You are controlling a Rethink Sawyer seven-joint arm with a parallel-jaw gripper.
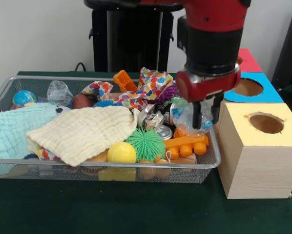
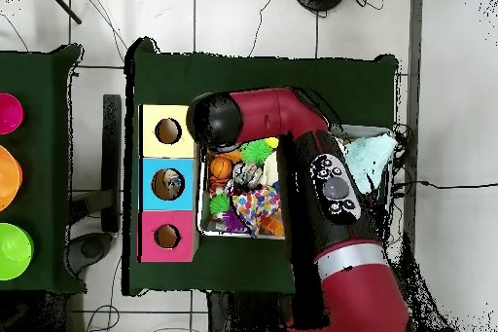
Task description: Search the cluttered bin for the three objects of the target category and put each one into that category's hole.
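The wire mesh bin (image 1: 212,161) is full of toys and cloths. My gripper (image 1: 206,116) hangs over the bin's right end, next to the yellow box. It is shut on a wad of clear plastic film (image 1: 189,119), held just above the clutter. A second clear wad (image 1: 59,92) lies at the bin's back left. A third bit of crinkly film (image 1: 153,119) lies by a metal tin (image 1: 164,131). The blue-faced box's hole (image 1: 247,87) is behind the yellow box; it also shows in the overhead view (image 2: 167,184). There my arm (image 2: 292,133) hides the gripper.
A yellow-faced box (image 1: 265,123) stands right of the bin, a red-faced box (image 1: 248,61) at the back. In the bin lie a cream cloth (image 1: 85,131), a pale blue cloth (image 1: 14,131), a green spiky ball (image 1: 145,144), a yellow ball (image 1: 121,153) and orange blocks (image 1: 187,145).
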